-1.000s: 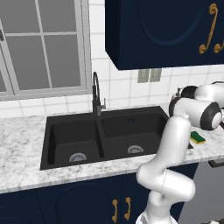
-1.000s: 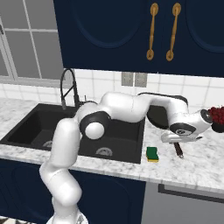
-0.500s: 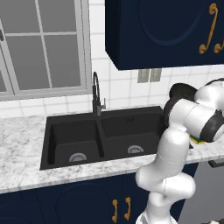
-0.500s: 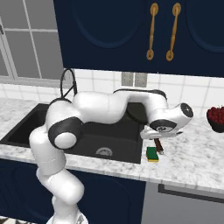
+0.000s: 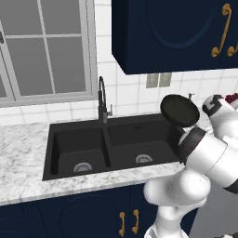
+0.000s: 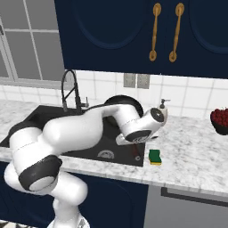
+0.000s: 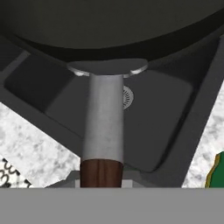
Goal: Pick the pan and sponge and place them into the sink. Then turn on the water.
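My gripper (image 7: 101, 178) is shut on the reddish-brown and silver handle of the black pan (image 5: 180, 110). The pan hangs tilted above the right end of the black double sink (image 5: 69, 139). In the hand view the pan spreads across the top, and a sink basin (image 7: 162, 109) with a silver drain lies below it. The green and yellow sponge (image 6: 155, 156) lies flat on the marble counter just right of the sink, also at the hand view's right edge as sponge (image 7: 217, 173). No water runs from the black arched faucet (image 5: 102, 100).
A cream soap dispenser (image 6: 164, 105) stands by the back wall right of the sink. A dark bowl of red fruit (image 6: 220, 120) sits at the far right of the counter. Navy cabinets hang above. My white arm crosses in front of the right basin.
The arm has swung left, carrying the pan from over the counter by the sponge to above the sink's right basin. The sponge has stayed put.
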### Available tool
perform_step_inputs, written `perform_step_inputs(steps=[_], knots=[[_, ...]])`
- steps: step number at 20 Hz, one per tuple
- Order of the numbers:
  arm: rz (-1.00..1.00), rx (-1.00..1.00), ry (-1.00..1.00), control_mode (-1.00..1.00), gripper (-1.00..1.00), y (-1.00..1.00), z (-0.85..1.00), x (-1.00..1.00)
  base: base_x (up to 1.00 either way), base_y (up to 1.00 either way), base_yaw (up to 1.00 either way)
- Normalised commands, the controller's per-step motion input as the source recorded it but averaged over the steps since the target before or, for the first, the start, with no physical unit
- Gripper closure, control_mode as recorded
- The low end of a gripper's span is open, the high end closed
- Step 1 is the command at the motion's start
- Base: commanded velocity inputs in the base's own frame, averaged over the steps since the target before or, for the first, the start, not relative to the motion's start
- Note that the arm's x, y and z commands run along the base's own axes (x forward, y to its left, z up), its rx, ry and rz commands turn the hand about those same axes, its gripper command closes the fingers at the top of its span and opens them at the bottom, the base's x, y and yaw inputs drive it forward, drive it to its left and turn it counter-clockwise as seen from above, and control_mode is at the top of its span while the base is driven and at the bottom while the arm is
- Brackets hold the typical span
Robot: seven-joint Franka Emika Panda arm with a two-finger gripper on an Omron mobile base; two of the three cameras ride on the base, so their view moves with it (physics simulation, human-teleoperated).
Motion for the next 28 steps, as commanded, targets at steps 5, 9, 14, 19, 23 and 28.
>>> perform_step_inputs(steps=[5, 9, 14, 19, 23, 28], knots=[[0.09, -0.21, 0.16, -1.00, 1.00, 0.94, 0.00, 0.16, 0.00, 0.00, 0.00], [0.22, -0.24, 0.24, -1.00, 1.00, 0.35, -0.02, 0.42, 0.00, 0.00, 0.00], [0.23, -0.20, 0.17, -1.00, 1.00, 0.25, -0.11, 0.44, 0.00, 0.00, 0.00], [0.20, -0.06, 0.02, -1.00, 1.00, 0.02, -0.13, 0.36, 0.00, 0.00, 0.00], [0.16, -0.01, 0.07, -1.00, 1.00, 0.00, -0.28, 0.44, 0.00, 0.00, 0.00], [0.12, -0.03, 0.12, -1.00, 1.00, 0.00, -0.35, 0.48, 0.00, 0.00, 0.00]])
